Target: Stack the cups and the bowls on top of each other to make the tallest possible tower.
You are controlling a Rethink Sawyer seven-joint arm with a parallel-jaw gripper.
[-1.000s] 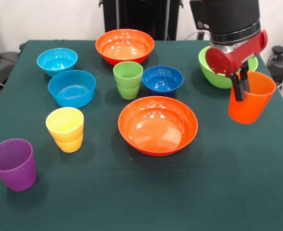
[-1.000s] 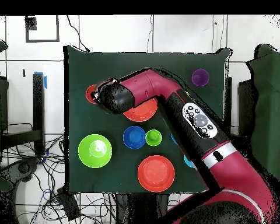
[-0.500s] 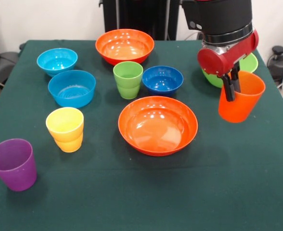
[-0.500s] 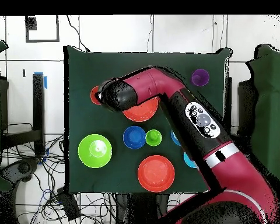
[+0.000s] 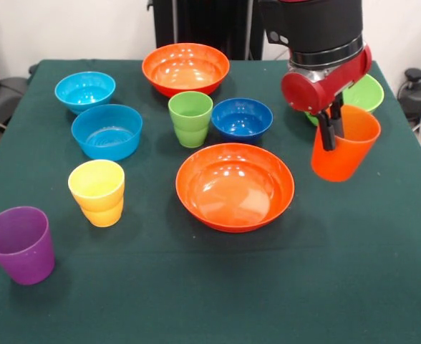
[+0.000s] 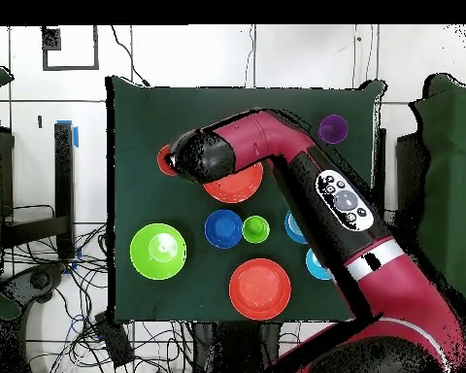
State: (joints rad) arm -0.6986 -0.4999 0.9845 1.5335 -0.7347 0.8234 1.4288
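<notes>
Carried in the pincer (image 5: pixel 331 132), the small orange plastic tumbler (image 5: pixel 344 143) has drifted leftward over the last second, from the right edge toward the middle, and now hangs upright above the dark green worktop (image 5: pixel 196 287), clear of it. The pincer is clamped on the tumbler's rim, one finger inside and one outside. Its likely base, the large glossy orange bowl (image 5: pixel 235 186), lies just left and lower in the front view, so the coming move turns on closing that leftward gap with the tumbler's axis vertical.
</notes>
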